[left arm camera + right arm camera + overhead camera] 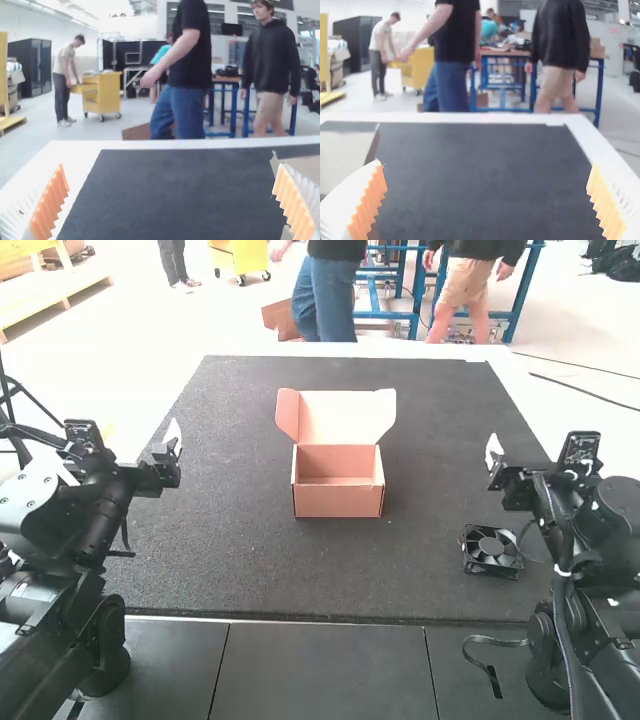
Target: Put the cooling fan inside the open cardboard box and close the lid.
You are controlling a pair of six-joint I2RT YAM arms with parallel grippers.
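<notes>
The black mat (230, 540) covers the table. In its middle stands the brown cardboard box (338, 495), its lid raised at the far side. The cooling fan (492, 550), black and square, lies flat at the near right. The left gripper (170, 200) and the right gripper (485, 200) both have their fingers spread wide.

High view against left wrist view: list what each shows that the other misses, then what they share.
The high view gives the whole of the open cardboard box at the middle of the black mat, its lid flap standing up, and the fan lying flat on the mat, apart from the box and near the right gripper. The left wrist view gives the ribbed orange pads of its fingers, wide apart with nothing between them. Both share the black mat, the left gripper and part of the box.
</notes>
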